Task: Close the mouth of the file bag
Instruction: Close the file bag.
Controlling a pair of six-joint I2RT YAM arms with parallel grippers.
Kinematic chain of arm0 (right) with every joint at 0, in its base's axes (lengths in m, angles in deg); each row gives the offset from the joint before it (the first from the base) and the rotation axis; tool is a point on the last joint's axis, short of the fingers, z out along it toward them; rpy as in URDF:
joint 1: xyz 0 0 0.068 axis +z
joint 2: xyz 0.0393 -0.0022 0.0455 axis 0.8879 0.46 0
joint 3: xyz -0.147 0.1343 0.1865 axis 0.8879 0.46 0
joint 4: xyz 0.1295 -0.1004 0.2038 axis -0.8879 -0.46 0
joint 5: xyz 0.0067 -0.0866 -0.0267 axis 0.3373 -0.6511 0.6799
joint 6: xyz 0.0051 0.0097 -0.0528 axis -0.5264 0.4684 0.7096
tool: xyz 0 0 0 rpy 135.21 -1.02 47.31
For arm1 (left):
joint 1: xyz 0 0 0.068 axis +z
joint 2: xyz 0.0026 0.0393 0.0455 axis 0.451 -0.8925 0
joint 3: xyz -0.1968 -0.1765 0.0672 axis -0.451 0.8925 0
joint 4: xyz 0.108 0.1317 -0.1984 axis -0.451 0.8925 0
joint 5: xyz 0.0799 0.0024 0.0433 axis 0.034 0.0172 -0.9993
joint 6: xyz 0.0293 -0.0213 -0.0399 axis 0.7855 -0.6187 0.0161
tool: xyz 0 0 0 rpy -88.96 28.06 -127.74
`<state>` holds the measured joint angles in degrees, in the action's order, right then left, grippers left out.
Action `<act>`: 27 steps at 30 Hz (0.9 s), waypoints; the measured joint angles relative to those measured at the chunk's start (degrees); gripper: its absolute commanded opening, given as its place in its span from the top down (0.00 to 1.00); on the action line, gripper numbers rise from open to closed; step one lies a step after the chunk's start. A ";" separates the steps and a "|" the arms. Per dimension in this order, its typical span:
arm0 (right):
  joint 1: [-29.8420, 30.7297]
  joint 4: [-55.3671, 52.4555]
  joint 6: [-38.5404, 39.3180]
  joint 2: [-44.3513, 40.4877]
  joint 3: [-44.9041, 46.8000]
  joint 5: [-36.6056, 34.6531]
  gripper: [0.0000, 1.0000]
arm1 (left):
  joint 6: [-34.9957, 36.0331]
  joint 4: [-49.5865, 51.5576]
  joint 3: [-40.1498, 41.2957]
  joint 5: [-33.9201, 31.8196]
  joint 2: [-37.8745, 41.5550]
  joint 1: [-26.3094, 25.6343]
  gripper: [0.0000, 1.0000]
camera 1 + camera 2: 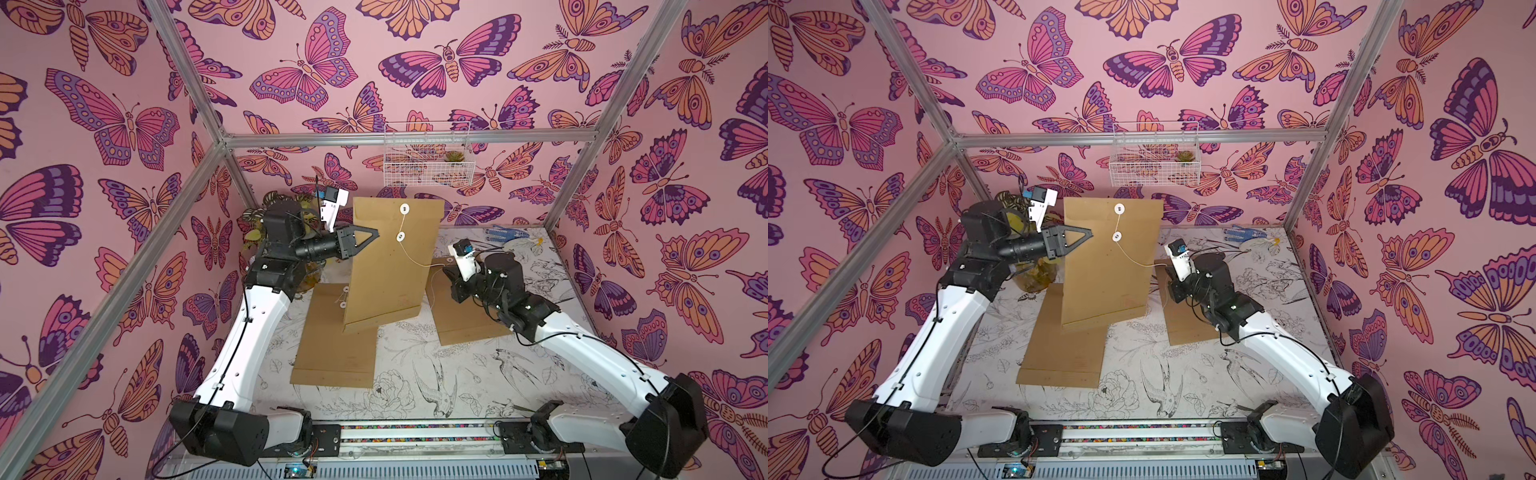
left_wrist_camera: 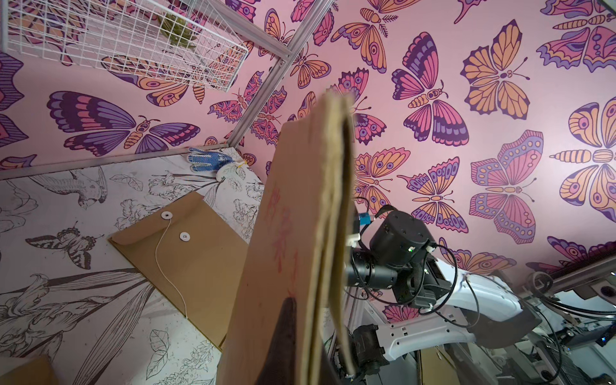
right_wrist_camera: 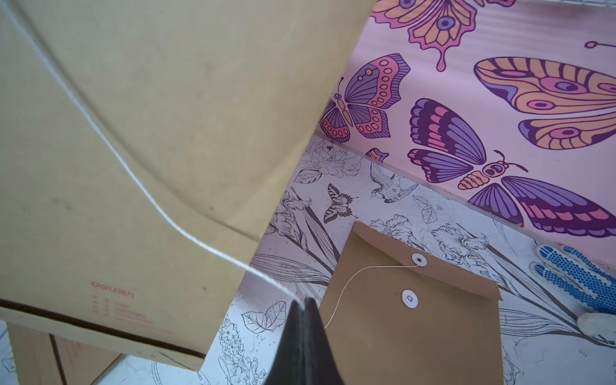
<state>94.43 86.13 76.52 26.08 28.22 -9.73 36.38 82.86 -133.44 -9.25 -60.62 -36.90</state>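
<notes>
The left tool (image 1: pixel 372 236) is clamped on the left edge of the bag (image 1: pixel 390 270), holding it upright above the desk (image 1: pixel 415 395). Its string (image 1: pixel 415 259) runs from the upper disc (image 1: pixel 403 208) past the lower disc (image 1: pixel 400 237) out to the right tool (image 3: pixel 305 305), which is closed, pinching the string. A second bag (image 1: pixel 336 357) lies flat beneath, and a third bag (image 1: pixel 457 328) under the right arm.

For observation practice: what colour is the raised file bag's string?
White; the string shows best in the right wrist view.
</notes>
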 measured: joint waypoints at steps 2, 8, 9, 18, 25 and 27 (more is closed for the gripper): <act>-0.85 -0.42 -1.84 0.02 -1.75 0.70 1.00 | -0.04 -0.04 0.26 0.20 0.17 0.00 1.00; -2.01 -4.68 -5.92 0.24 -9.27 -0.55 1.00 | -0.28 0.04 2.91 1.33 1.53 -0.07 1.00; -2.08 -5.75 -6.29 0.37 -10.97 -1.38 1.00 | -0.42 0.00 3.58 1.49 2.01 -0.13 1.00; -2.58 -11.80 -4.81 0.83 -19.80 -9.38 1.00 | -1.16 -0.33 6.69 2.75 5.18 -2.01 1.00; -2.40 -13.55 -2.47 1.40 -20.39 -11.91 1.00 | -1.55 -0.52 7.21 2.99 5.18 -3.13 1.00; -1.95 -14.08 -1.44 1.46 -20.96 -12.79 1.00 | -1.68 -0.70 7.21 2.99 5.16 -3.34 1.00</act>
<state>92.48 72.06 75.08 27.54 7.26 -22.52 34.70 82.16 -126.23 -6.26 -55.46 -40.24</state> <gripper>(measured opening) 0.046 0.038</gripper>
